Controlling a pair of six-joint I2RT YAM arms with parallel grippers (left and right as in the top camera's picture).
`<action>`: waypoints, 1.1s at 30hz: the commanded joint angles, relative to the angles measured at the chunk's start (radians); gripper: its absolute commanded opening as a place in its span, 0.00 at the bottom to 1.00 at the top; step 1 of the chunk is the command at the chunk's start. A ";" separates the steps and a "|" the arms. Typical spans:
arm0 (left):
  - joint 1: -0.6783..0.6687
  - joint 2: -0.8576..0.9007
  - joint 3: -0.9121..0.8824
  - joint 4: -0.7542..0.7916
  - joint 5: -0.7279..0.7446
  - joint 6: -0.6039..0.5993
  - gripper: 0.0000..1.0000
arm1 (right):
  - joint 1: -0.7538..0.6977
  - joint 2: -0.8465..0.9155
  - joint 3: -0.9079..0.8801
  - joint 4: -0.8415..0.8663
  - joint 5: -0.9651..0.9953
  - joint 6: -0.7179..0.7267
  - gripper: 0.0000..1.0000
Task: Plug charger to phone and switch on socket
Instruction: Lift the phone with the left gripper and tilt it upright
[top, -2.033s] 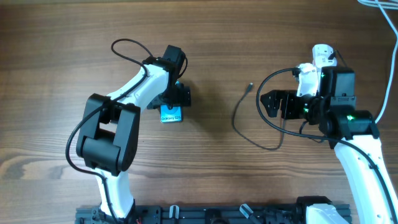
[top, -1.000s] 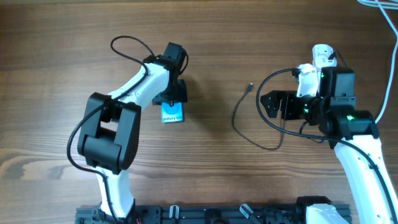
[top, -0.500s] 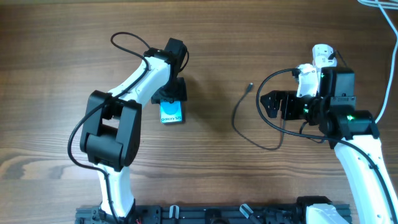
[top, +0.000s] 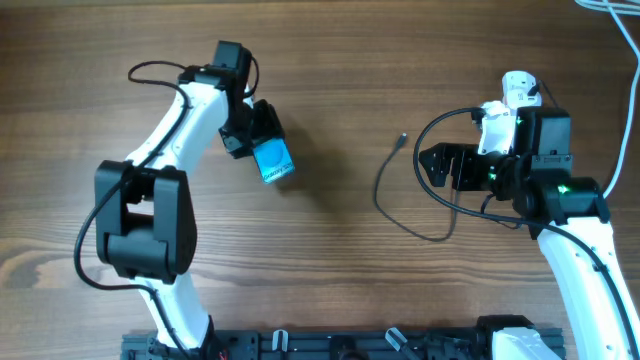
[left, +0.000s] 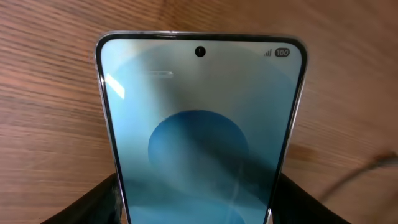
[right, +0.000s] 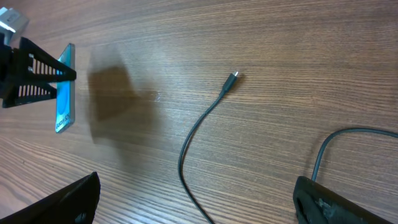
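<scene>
**Left gripper** (top: 258, 140): closed on the phone (top: 274, 162). In the left wrist view its dark fingers (left: 102, 200) pressed the two long edges near the bottom of the frame. The screen faced the camera.

**Phone position:** left of centre in the overhead view, tilted. The right wrist view showed it edge-on at the left of the frame, clear of the table (right: 280, 50), with a shadow beside it.

**Right gripper** (top: 428, 166): spread wide and holding nothing, right of centre in the overhead view.

**Charger cable** (right: 194, 134): lay loose on the table, its connector tip (right: 234, 76) free in the upper middle of the right wrist view and well apart from the phone.

**Socket** (top: 515, 88): a white body at the upper right of the overhead view, largely hidden by the right arm. Its switch could not be made out.

**Handling assessment:**
- **Phone:** judged rigid, slim and smooth-sided, so liable to slip or pivot under an edge grip, and breakable if dropped.
- **Port:** the front lens sat at the free end, so the port probably lay at the gripped end. It was not visible.
- **Cable:** judged light and limp. It should be held just behind the connector tip, since a grip further back would let it buckle when pushed.
</scene>
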 joint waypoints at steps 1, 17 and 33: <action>0.035 -0.036 0.026 0.026 0.187 -0.029 0.46 | 0.004 0.007 0.017 0.005 -0.001 0.019 1.00; 0.043 -0.037 0.026 0.044 0.307 -0.239 0.04 | 0.004 0.007 0.017 0.005 -0.001 0.062 1.00; 0.089 -0.037 0.026 0.062 0.806 -0.500 0.04 | 0.004 0.007 0.017 0.006 -0.001 0.119 1.00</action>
